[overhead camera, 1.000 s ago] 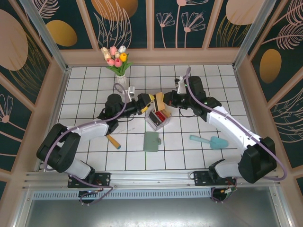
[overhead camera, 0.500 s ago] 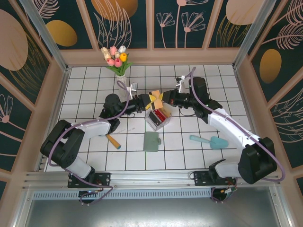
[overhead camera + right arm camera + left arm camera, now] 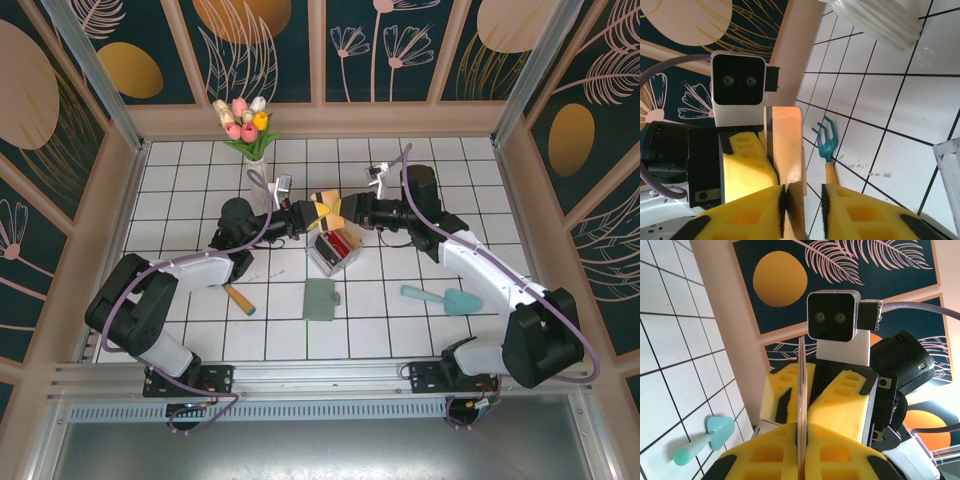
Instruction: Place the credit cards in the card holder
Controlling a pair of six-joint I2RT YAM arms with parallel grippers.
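A tan credit card (image 3: 333, 208) hangs in the air above the clear box, between the two grippers. My left gripper (image 3: 322, 212) is shut on it; the left wrist view shows the card (image 3: 801, 390) edge-on, pinched between the yellow pads at my left gripper (image 3: 801, 440). My right gripper (image 3: 348, 210) faces it from the right. In the right wrist view the card (image 3: 787, 145) rests against one pad of my right gripper (image 3: 802, 200), with a gap to the other, so it is open. The sage green card holder (image 3: 321, 299) lies flat and closed on the tiles nearer the front.
A clear plastic box (image 3: 335, 250) with red contents stands just under the grippers. A teal trowel (image 3: 443, 297) lies at the right, an orange-handled rake (image 3: 240, 299) at the left. A vase of tulips (image 3: 250, 130) stands at the back.
My left gripper has closed on the tan card. My right gripper, which was shut on it, has just parted its jaws. Both arms rose slightly.
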